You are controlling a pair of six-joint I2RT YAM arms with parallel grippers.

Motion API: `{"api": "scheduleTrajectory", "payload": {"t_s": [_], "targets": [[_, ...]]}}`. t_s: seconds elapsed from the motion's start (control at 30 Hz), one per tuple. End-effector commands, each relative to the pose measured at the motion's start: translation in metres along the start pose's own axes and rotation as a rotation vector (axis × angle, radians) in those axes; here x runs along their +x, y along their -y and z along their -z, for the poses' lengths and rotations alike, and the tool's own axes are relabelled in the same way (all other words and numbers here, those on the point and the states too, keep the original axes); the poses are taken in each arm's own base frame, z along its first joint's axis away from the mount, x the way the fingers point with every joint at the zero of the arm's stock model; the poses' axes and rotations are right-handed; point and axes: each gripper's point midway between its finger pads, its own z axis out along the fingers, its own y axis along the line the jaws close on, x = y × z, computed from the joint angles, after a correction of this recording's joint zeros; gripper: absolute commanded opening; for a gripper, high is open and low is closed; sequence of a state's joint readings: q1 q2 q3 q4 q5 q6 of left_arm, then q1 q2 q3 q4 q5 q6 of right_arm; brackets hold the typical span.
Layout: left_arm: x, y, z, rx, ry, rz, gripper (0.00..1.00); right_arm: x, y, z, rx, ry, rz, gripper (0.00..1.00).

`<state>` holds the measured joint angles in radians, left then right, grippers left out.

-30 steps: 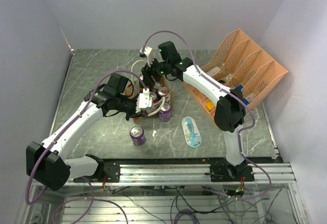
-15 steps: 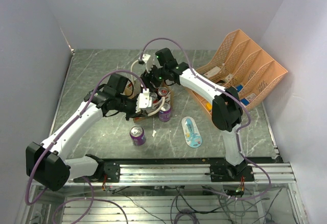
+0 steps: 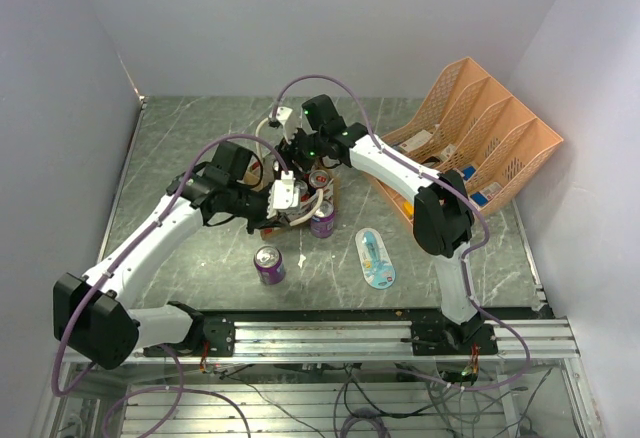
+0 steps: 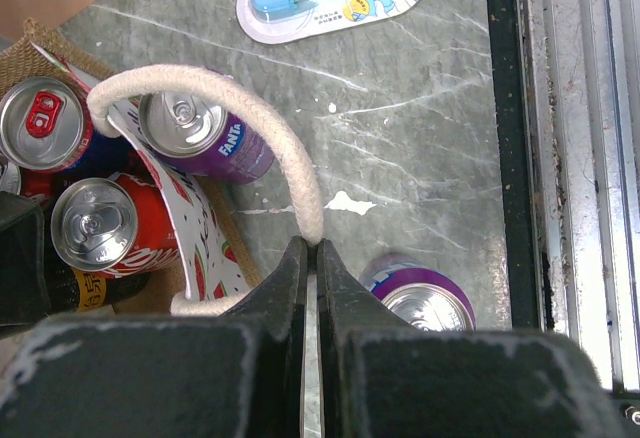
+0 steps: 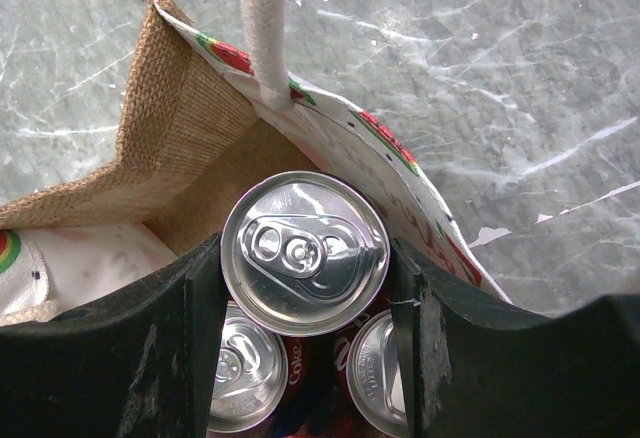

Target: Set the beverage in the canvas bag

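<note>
Pale walls close in a grey marbled table, with an orange mesh organizer against the right side. Near the middle stands the canvas bag, its mouth held open. The left gripper has its jaws pressed together on the white rope handle, pinching it and drawing the near wall outward.

Over the last second the right arm has lowered its wrist a little over the bag. The right gripper now has the silver-topped can squarely over the opening, jaws clamped on its two sides. Two Coca-Cola cans already stand inside, their tops showing below and beside the held can. It looks to be entering the mouth rather than seated, though its base is hidden, so I cannot tell whether it rests on anything.

That shift reads as the final descent — alignment done, release still to come. Room inside looks tight, so the can may catch on its neighbours' rims.

Outside the bag, a purple Fanta can stands just beside the near wall and a second purple can stands further toward the arms' bases — likely still to be packed. A blue-and-white blister pack lies to their right.
</note>
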<state>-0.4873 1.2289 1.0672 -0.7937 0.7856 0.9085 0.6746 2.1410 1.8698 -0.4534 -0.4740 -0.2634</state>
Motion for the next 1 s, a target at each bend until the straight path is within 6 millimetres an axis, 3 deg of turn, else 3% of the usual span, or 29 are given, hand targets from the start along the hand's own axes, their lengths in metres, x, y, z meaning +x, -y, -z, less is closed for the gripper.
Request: {"api": "scheduleTrajectory", "payload": {"t_s": [0.0, 0.63, 0.97], "targets": [[-0.01, -0.002, 0.001, 0.004, 0.017, -0.019, 0.07, 0.001, 0.003, -0.002, 0.013, 0.008, 0.035, 0.37], [-0.008, -0.002, 0.004, -0.007, 0.001, -0.025, 0.07, -0.01, -0.011, 0.007, 0.003, 0.026, 0.082, 0.57], [-0.014, 0.001, 0.01, -0.029, 0.016, -0.05, 0.07, -0.021, -0.014, 0.022, 0.026, 0.035, 0.126, 0.66]]}}
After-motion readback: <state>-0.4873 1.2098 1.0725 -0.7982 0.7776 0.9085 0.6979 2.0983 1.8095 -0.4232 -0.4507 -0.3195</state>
